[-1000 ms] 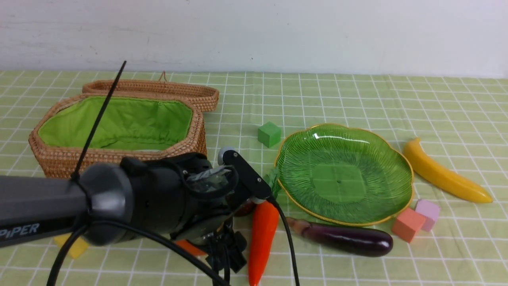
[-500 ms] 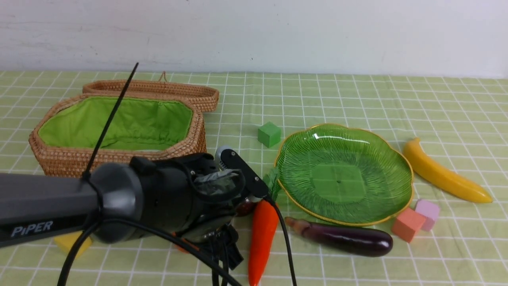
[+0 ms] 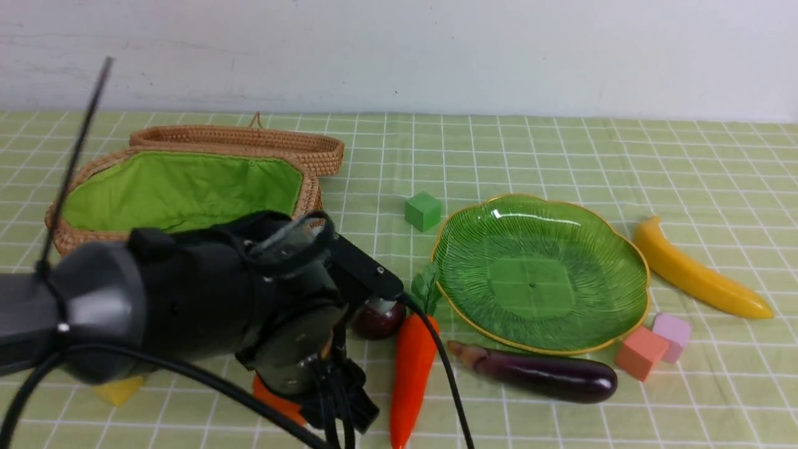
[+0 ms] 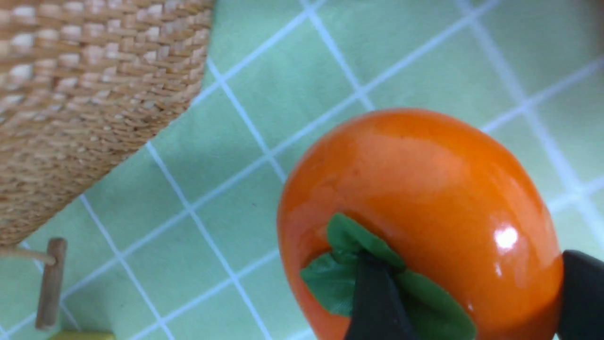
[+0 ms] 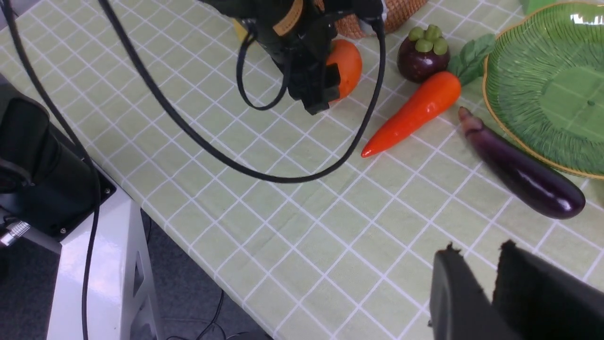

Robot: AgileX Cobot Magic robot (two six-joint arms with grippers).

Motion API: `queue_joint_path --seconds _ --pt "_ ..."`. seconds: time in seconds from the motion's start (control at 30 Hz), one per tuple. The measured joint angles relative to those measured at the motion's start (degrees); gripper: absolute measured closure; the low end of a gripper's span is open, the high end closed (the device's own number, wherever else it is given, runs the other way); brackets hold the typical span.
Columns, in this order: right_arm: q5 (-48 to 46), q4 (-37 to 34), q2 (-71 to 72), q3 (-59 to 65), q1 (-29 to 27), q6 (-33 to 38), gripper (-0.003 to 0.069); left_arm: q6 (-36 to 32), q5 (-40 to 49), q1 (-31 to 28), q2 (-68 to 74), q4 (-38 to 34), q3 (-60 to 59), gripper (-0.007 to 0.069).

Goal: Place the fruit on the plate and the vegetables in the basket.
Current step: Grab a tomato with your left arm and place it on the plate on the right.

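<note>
Left gripper is on the persimmon. I've got one black finger across the green calyx and the other on the opposite flank, so it's clamped on the fruit. That's near left, just in front of the basket; I can't tell whether the persimmon is clear of the tablecloth. The mangosteen sits just right of it, touching the carrot. The eggplant lies along the near rim of the plate. The banana is on the cloth right of the plate. Right gripper hangs over the near cloth, its jaws close together with nothing between them. Fully closed? No, part open.
</note>
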State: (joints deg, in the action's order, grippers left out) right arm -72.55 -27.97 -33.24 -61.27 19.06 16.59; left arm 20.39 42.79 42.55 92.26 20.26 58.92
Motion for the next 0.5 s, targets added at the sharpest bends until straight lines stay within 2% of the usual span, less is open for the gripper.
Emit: queue_joint_path --seconds 0.33,0.5 --pt "0.0 1.1 0.0 0.0 0.0 0.0 0.0517 -1.9 2.3 0.0 -6.7 -3.4 0.0 0.0186" --pt "7.4 9.7 0.0 0.0 0.0 -4.2 0.0517 -7.7 -5.5 0.0 -8.9 -10.0 2.2 0.0186"
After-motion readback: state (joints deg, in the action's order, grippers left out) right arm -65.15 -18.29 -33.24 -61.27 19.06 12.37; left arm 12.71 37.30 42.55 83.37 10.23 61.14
